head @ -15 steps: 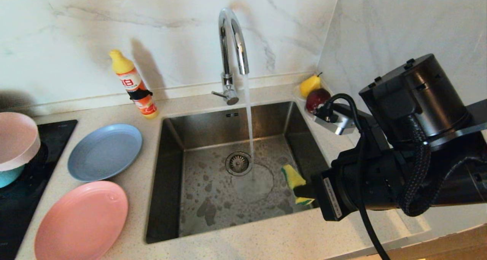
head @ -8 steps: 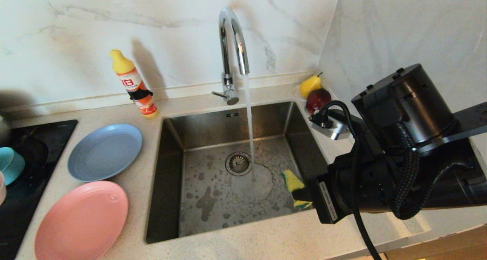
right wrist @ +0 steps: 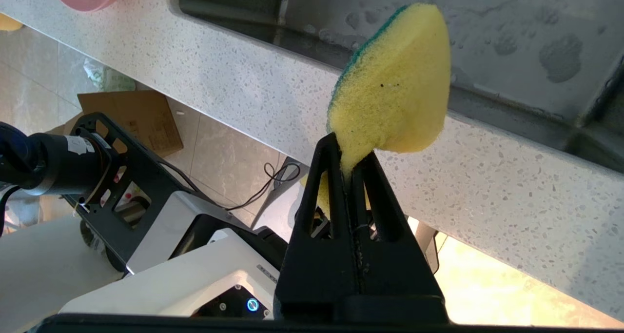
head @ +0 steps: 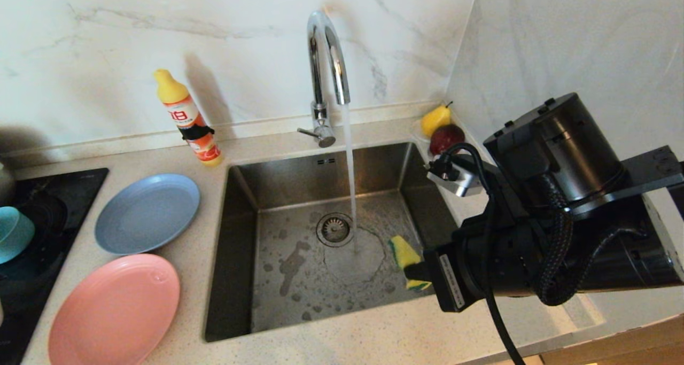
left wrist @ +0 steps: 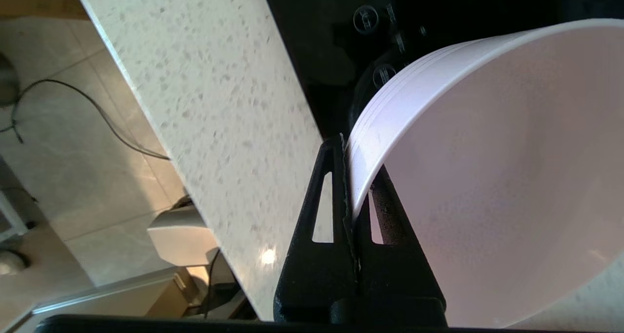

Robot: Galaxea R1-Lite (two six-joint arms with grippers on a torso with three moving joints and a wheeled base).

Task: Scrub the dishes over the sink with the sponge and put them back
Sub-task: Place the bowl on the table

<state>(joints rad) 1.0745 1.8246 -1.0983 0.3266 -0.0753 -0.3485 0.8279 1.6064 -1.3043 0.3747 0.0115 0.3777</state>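
The right end effector (right wrist: 351,162) pinched the sponge (right wrist: 392,87) by its tail over the sink's (head: 320,178) right side. The left end effector (left wrist: 352,177) clamped the pale bowl's (left wrist: 487,177) rim beside the worktop (left wrist: 214,104) edge.

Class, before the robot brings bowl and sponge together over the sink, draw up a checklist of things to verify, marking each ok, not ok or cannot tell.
1. Right claw shut on the sponge: ok.
2. Sponge held above the sink, near its right side: ok.
3. Left claw shut on the pale pink bowl rim: ok.
4. Bowl over the sink: not ok; the head view shows no bowl there.
5. Water running from the tap: ok.
6. Bowl's inside clean: cannot tell.
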